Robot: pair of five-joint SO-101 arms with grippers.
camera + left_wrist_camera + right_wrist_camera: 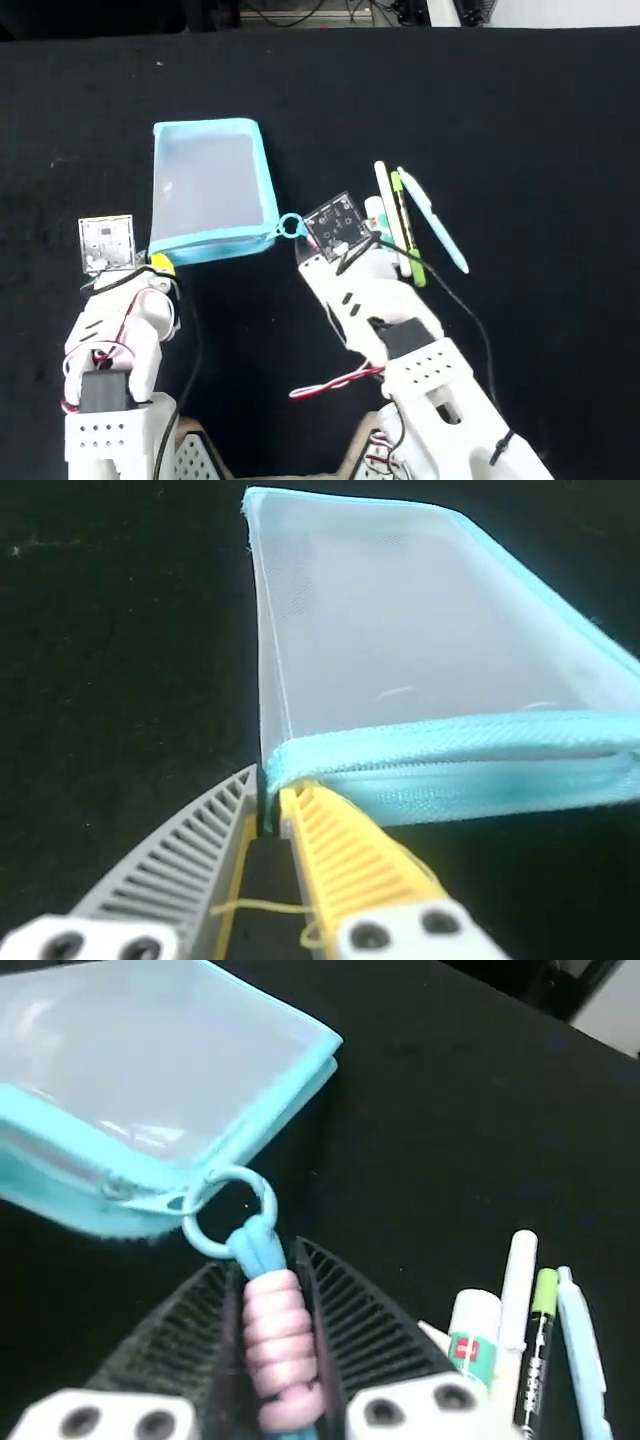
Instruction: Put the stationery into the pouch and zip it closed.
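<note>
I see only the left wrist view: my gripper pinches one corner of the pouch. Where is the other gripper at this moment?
Observer: The right gripper is shut on the pink zipper pull, at the neighbouring corner of the pouch.
Operator: Is the stationery inside the pouch?
Observer: No. The pens and the glue stick lie on the black table, outside the pouch, beside the right arm.
</note>
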